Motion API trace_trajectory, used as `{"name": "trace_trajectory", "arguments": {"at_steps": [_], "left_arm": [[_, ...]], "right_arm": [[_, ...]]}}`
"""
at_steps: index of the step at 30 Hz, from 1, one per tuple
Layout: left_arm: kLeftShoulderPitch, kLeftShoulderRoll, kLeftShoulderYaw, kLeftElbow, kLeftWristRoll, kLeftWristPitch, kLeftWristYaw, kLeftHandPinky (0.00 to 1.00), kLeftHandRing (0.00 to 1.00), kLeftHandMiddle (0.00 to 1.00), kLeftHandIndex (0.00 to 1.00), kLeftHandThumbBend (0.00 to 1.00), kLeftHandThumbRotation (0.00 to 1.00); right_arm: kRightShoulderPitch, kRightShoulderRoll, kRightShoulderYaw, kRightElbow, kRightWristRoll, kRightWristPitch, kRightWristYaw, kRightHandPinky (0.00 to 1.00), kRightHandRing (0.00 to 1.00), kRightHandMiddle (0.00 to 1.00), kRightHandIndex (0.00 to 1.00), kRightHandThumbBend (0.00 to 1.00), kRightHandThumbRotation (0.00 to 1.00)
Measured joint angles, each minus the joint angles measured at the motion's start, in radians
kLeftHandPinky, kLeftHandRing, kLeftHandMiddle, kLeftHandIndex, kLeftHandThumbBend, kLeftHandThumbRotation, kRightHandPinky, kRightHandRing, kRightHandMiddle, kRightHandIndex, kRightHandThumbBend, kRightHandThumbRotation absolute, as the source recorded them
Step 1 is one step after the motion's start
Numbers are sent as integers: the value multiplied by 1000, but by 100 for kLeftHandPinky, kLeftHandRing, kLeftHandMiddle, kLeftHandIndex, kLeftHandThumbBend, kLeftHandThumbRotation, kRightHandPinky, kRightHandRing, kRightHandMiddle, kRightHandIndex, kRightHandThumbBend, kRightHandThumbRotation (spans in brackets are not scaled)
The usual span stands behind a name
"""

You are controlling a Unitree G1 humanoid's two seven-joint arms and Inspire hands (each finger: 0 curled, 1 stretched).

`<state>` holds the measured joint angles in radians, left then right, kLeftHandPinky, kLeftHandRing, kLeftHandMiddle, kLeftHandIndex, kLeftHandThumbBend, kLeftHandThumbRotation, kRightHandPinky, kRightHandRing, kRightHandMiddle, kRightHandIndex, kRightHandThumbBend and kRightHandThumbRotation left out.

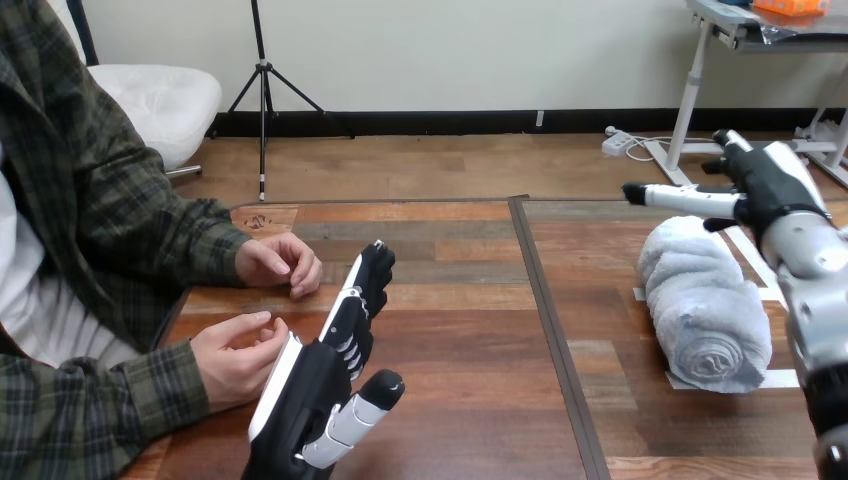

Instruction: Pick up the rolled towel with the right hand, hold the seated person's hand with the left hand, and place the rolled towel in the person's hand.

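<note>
the rolled towel (705, 305) lies on the table (470, 330) close to its right edge, on white tape marks (780, 379), one coiled end facing the near edge. the right hand (765, 185) hangs over the towel's far end, fingers loose and unbent, grasping nothing; i cannot tell whether it touches the cloth. toward the near left corner the left hand (325, 385) stands on edge, fingers straight, thumb out, its back near the person's nearer hand (232, 358). the person's farther hand (280, 265) rests by the left edge.
</note>
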<state>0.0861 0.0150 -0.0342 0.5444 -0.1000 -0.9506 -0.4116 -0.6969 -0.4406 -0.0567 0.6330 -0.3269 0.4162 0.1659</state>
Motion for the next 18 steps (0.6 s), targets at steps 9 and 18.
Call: {"name": "trace_trajectory", "arguments": {"at_steps": [9,18], "left_arm": [[16,-13,-6,0,0,0,1,100,100,100,100,100,84],[45,-23,-16,-3,0,0,3,100,100,100,100,100,85]], "right_arm": [[-104,0,65,203,-45,2,10,92,100,100,100,99,49],[-185,0,146,369,-115,0,59,84,99,100,100,84,66]]}}
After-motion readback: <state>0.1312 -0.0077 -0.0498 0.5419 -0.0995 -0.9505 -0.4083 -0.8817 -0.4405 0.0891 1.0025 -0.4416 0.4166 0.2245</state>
